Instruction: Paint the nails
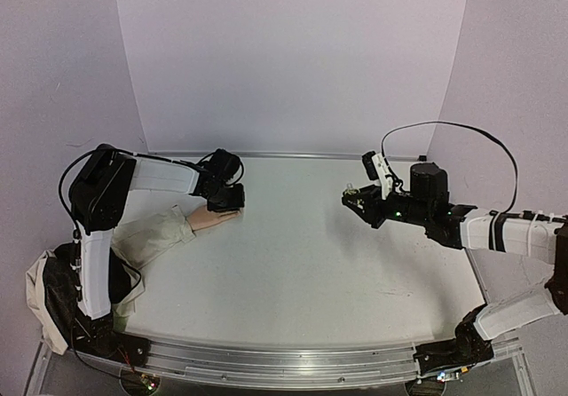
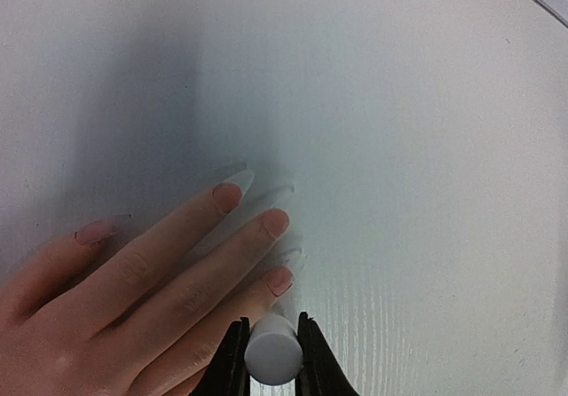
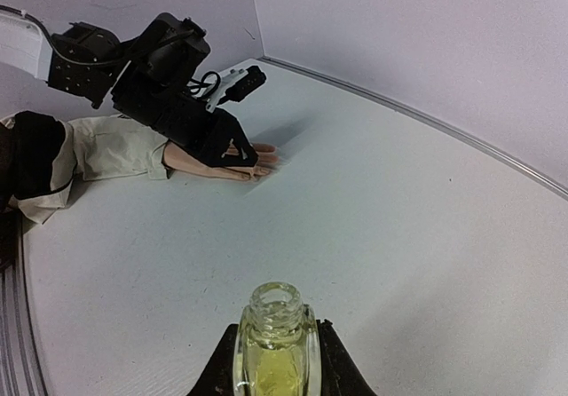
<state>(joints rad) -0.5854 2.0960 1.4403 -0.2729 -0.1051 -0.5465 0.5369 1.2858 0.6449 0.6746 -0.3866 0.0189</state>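
Left gripper (image 2: 272, 327) clamped on white round cap (image 2: 272, 359), nails (image 2: 277, 223) of mannequin hand (image 2: 133, 298) flat on table (image 2: 426, 192) just ahead and left of its jaws; right gripper (image 3: 275, 362) closed around open yellowish bottle (image 3: 275, 314), nails far ahead of it.

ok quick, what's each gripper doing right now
left gripper: shut on a white cap
right gripper: shut on the open yellowish bottle
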